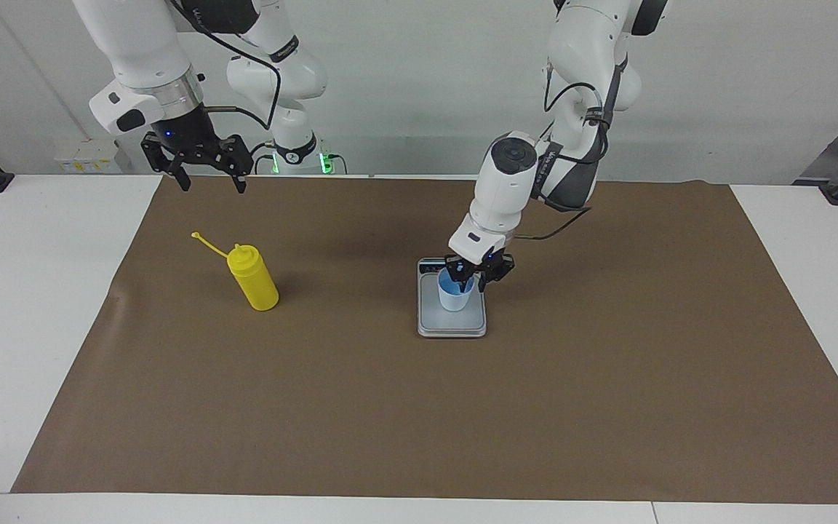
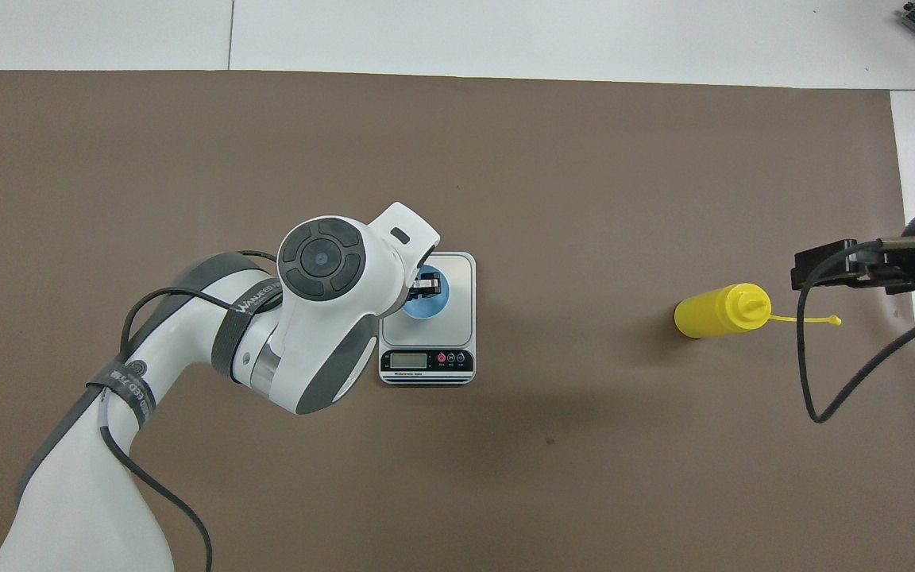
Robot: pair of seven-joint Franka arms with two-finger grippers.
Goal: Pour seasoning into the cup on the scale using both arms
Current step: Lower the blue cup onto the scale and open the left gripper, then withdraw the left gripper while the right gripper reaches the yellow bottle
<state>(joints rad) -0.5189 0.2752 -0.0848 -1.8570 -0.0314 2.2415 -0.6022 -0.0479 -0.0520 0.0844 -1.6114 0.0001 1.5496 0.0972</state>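
Note:
The yellow seasoning bottle (image 1: 253,279) stands upright on the brown mat toward the right arm's end of the table, its cap strap sticking out sideways; it also shows in the overhead view (image 2: 716,311). The light-blue cup (image 1: 454,295) stands on the grey scale (image 1: 452,324) at mid-table. My left gripper (image 1: 471,280) is down at the cup's rim, on the side nearer to the left arm's end of the table, and partly covers the cup (image 2: 426,300) from above. My right gripper (image 1: 209,178) is open and empty, raised over the right arm's end of the mat, apart from the bottle.
The brown mat (image 1: 419,407) covers most of the white table. The scale's display strip (image 2: 426,361) faces the robots. The right arm's black cable (image 2: 811,373) hangs in a loop near the bottle.

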